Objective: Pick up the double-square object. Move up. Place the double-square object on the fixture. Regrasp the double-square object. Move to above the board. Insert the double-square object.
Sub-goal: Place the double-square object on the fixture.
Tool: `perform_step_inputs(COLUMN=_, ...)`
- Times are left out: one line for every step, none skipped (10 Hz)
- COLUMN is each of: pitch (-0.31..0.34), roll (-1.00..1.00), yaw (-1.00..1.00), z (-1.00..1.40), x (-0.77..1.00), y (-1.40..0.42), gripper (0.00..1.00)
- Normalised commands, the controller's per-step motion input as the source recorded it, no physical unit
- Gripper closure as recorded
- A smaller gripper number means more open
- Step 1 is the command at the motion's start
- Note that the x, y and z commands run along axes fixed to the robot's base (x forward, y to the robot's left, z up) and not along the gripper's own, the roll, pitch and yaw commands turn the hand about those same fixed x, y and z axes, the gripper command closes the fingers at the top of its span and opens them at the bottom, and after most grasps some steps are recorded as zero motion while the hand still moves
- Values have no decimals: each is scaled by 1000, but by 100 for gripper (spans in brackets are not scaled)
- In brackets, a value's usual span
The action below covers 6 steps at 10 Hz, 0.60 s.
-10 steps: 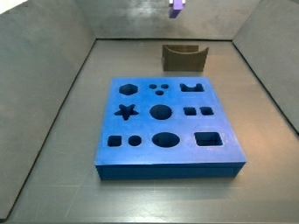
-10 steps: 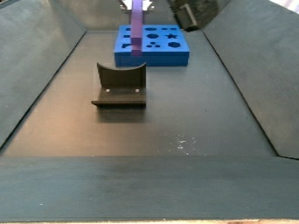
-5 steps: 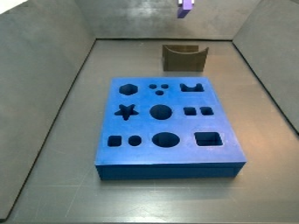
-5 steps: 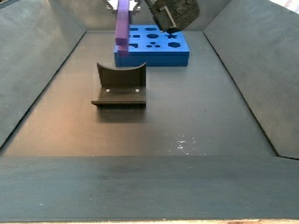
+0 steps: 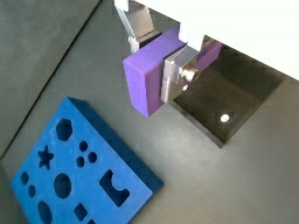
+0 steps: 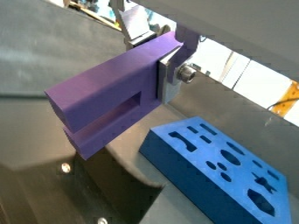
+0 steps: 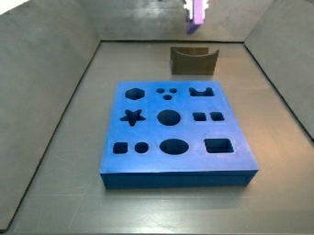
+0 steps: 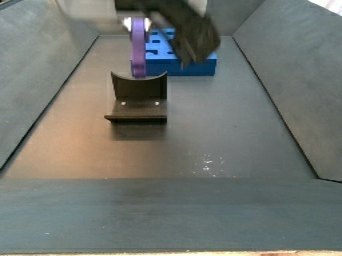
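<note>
The light-purple double-square object (image 5: 145,80) is clamped between the fingers (image 5: 179,75) of my gripper (image 5: 158,59), which is shut on it. It hangs in the air, short end down, just above the dark fixture (image 8: 138,98) in a side view, where it shows as a purple strip (image 8: 139,50) under the blurred gripper (image 8: 171,24). From the opposite side the object (image 7: 196,11) sits at the frame's top edge over the fixture (image 7: 193,61). The blue board (image 7: 172,128) lies flat beside the fixture. In a wrist view the object (image 6: 111,98) shows its stepped recess.
Grey walls enclose the bin floor (image 7: 73,197) on all sides. The board's (image 5: 76,171) cutouts include a star, circles, squares and a hexagon. The fixture's plate (image 5: 228,98) lies right behind the held object in a wrist view.
The gripper has carried the double-square object sideways and down, away from over the board's edge, to just above the fixture. The grip is unchanged.
</note>
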Motion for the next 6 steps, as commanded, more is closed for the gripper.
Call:
perform_step_inputs(pitch=239, roll=-686, yaw=-131, z=-1000, x=177, y=142, gripper=100)
perform_step_inputs(pitch=217, roll=-580, yaw=-165, z=-1000, x=182, y=142, gripper=100)
perform_step_inputs(pitch=167, roll=-364, yaw=-209, z=-1000, x=187, y=143, gripper=100)
perform_step_inputs(pitch=126, roll=-246, yaw=-223, z=-1000, x=191, y=134, gripper=100)
perform_step_inputs(pitch=76, roll=-194, yaw=-226, z=-972, x=192, y=129, gripper=100)
perform_step_inputs(pitch=30, roll=-180, yaw=-220, z=-785, x=158, y=110, gripper=100)
